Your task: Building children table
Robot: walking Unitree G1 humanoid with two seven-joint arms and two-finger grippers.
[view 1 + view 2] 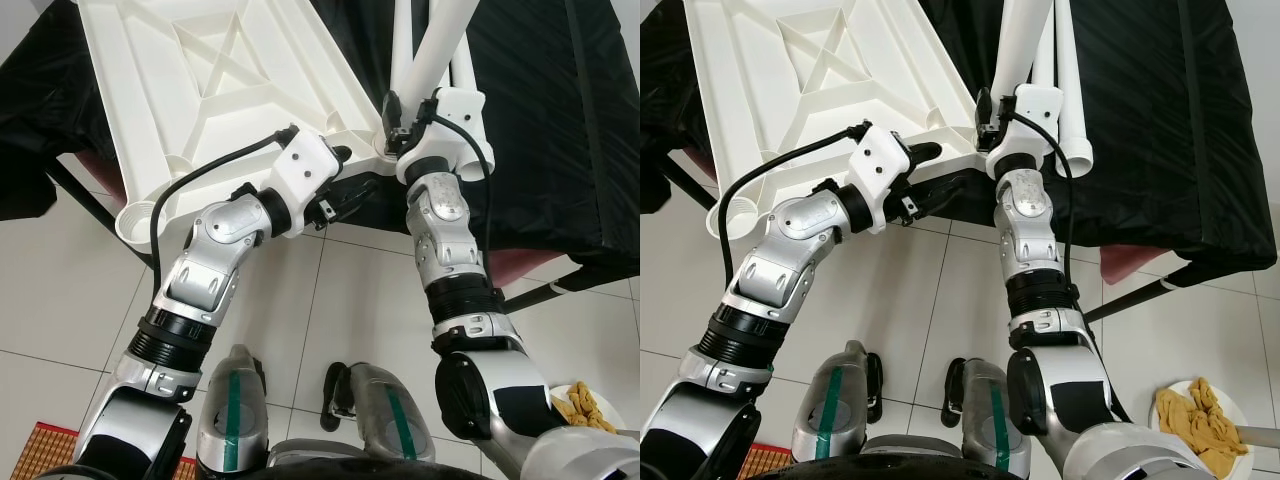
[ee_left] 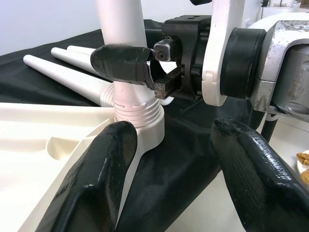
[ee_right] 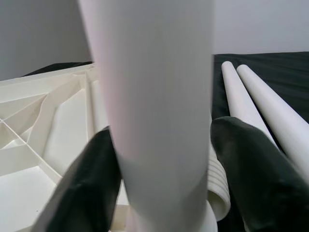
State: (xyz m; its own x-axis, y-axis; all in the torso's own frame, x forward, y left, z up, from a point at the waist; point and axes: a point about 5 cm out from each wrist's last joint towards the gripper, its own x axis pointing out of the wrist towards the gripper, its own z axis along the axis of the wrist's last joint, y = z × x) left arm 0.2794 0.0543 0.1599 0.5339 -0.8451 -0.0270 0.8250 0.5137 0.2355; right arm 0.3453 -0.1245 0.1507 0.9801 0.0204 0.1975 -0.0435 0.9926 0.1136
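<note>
While the robot stands on the tiled floor [image 1: 330, 290], its own feet [image 1: 235, 400] sit nearest the camera, with a plate [image 1: 1200, 415] of yellowish cloth-like stuff low on the right side of the floor; a woven mat [image 1: 45, 445] shows at the low left corner.

Bench [image 1: 1160, 130] ahead is covered in black cloth; white plastic tabletop [image 1: 220, 90] lies upside down on it, ribs up, near corner overhanging the bench's near edge; a round corner socket [image 1: 140, 215] on its near left corner is empty.

Left claw [image 1: 350, 190] sits just under the tabletop's near right corner, at the bench's near edge; fingers [image 2: 106, 179] spread wide, one touching the socket collar, holding nothing.

Right claw [image 1: 392, 110] is at that same corner, closed around the white table leg [image 1: 435, 45]; the wrist view shows a black finger [image 3: 87, 183] on each side of the tube, pressed against it; leg stands tilted in the threaded corner socket [image 2: 137, 113]; whether it is fully seated, cannot tell.

Beyond, spare legs [image 2: 63, 72] lie flat on the black cloth, side by side, just past the gripped leg toward the bench's far side; at least two are visible [image 3: 260, 101].
</note>
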